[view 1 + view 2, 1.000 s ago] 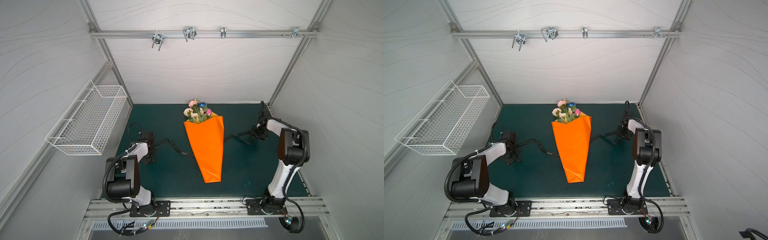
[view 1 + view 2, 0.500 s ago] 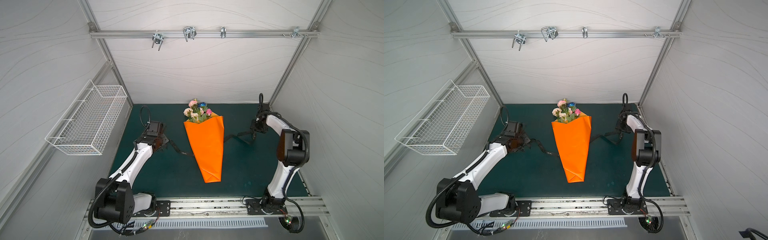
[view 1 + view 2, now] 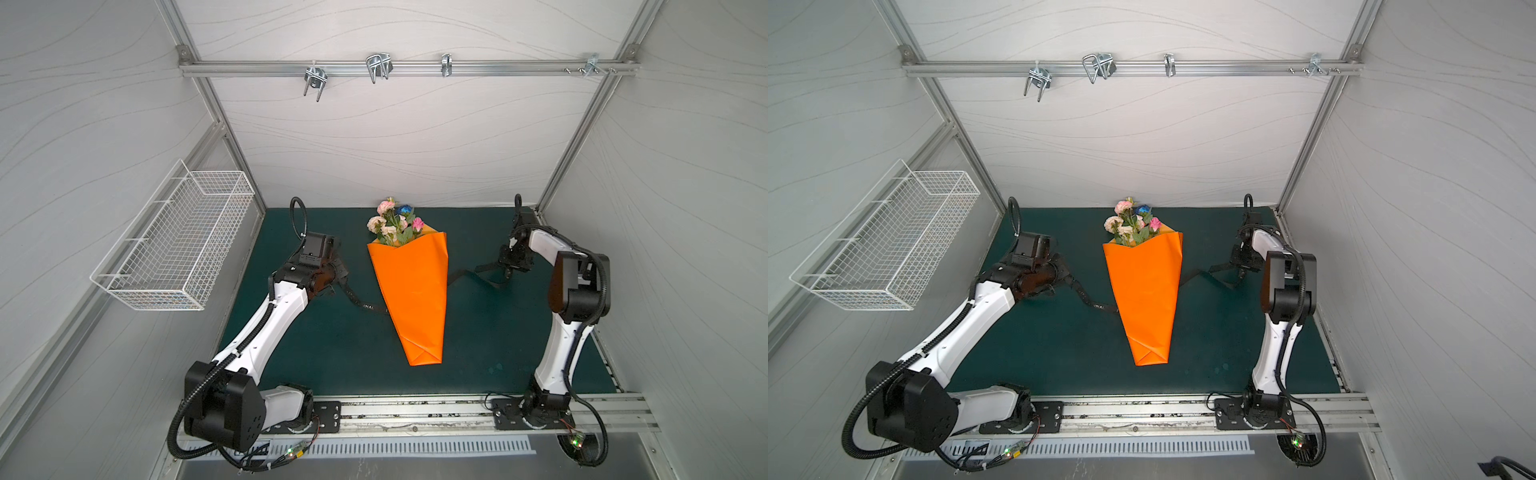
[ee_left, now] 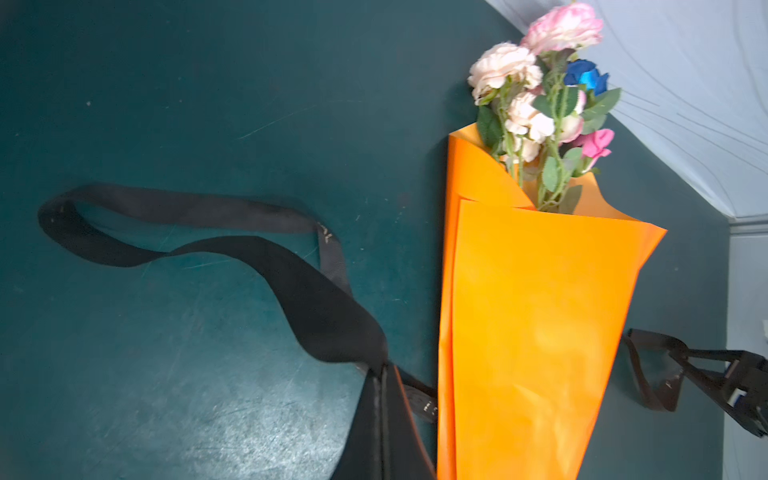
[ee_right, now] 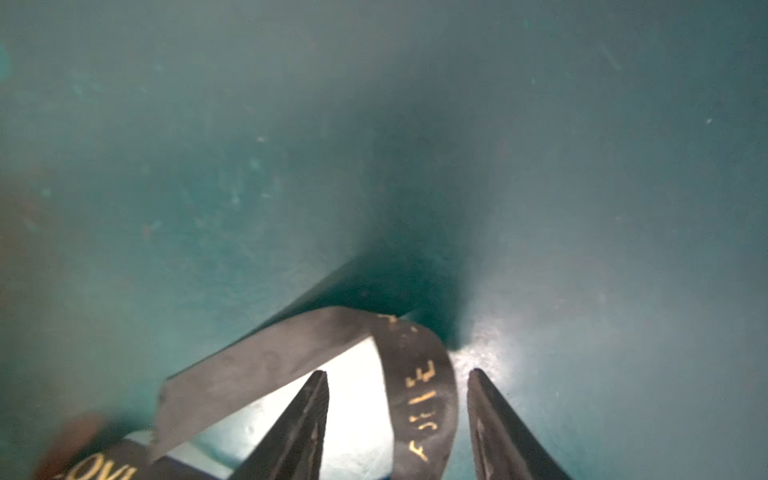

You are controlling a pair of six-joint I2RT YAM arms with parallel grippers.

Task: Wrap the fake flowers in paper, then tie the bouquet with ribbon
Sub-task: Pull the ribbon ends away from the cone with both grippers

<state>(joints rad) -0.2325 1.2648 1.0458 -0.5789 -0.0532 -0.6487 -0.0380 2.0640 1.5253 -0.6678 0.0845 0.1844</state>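
We see the left gripper seemingly clamping the ribbon, the right gripper parted astride it, the bouquet between.

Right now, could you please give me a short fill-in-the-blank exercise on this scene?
1. The bouquet lies wrapped in ___ paper.
2. The ribbon is ___ with pale lettering.
3. The left end effector is ___ on the ribbon.
4. The right end effector stands ___, with ribbon between its jaws.
Missing words: orange; black; shut; open.
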